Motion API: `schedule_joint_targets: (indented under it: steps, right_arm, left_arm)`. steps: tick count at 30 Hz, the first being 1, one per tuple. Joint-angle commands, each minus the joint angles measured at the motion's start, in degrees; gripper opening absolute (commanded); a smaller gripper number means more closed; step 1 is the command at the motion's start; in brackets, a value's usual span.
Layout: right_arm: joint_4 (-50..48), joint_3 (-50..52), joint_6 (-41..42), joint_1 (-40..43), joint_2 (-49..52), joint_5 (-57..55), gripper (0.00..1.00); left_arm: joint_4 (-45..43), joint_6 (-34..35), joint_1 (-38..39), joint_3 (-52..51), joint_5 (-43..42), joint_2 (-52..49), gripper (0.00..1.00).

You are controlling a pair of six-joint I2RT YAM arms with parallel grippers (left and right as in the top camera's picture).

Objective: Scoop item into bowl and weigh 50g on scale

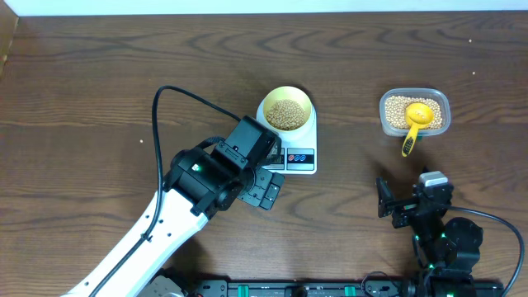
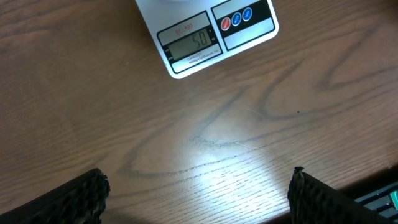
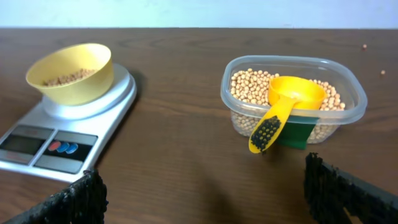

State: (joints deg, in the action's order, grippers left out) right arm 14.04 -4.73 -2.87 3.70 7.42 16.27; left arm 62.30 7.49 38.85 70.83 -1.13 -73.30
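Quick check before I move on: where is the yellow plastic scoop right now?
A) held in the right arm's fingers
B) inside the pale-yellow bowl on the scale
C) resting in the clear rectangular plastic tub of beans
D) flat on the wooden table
C: the yellow plastic scoop sits on the tan beans in the clear rectangular plastic tub, its handle hanging over the rim.

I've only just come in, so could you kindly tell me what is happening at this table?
Nothing is held just now: the left gripper and right gripper are both open and empty. The bowl of beans sits on the scale, whose display appears to read 50. The yellow scoop rests in the clear tub, handle over its rim. The weighing looks done.
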Motion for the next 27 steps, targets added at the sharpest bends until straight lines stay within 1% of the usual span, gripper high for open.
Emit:
schedule_joint_targets:
  steps: [1, 6, 11, 15, 22, 27]
  right_arm:
    - [-0.13, 0.28, -5.27, 0.33, -0.31, 0.13, 0.99]
    - [0.07, 0.28, -6.03, 0.33, -0.28, -1.4, 0.99]
    - [0.09, 0.28, -5.99, 0.33, -0.31, -7.34, 0.99]
    - [-0.02, 0.35, -2.38, 0.33, -0.31, -11.61, 0.99]
    - [-2.51, 1.18, 2.08, 0.33, -0.31, -11.87, 0.99]
    - [-2.73, 1.27, 2.23, 0.33, -0.31, -11.85, 0.99]
  left_arm:
    - [0.02, -0.31, 0.13, 0.98, 0.72, 0.22, 0.94]
    - [0.02, -0.31, 0.13, 0.98, 0.72, 0.22, 0.94]
    - [0.02, -0.31, 0.13, 0.98, 0.72, 0.22, 0.94]
    - [0.02, -0.31, 0.11, 0.98, 0.72, 0.22, 0.94]
    - [0.02, -0.31, 0.13, 0.98, 0.72, 0.22, 0.94]
    - [0.02, -0.31, 0.13, 0.98, 0.7, 0.22, 0.94]
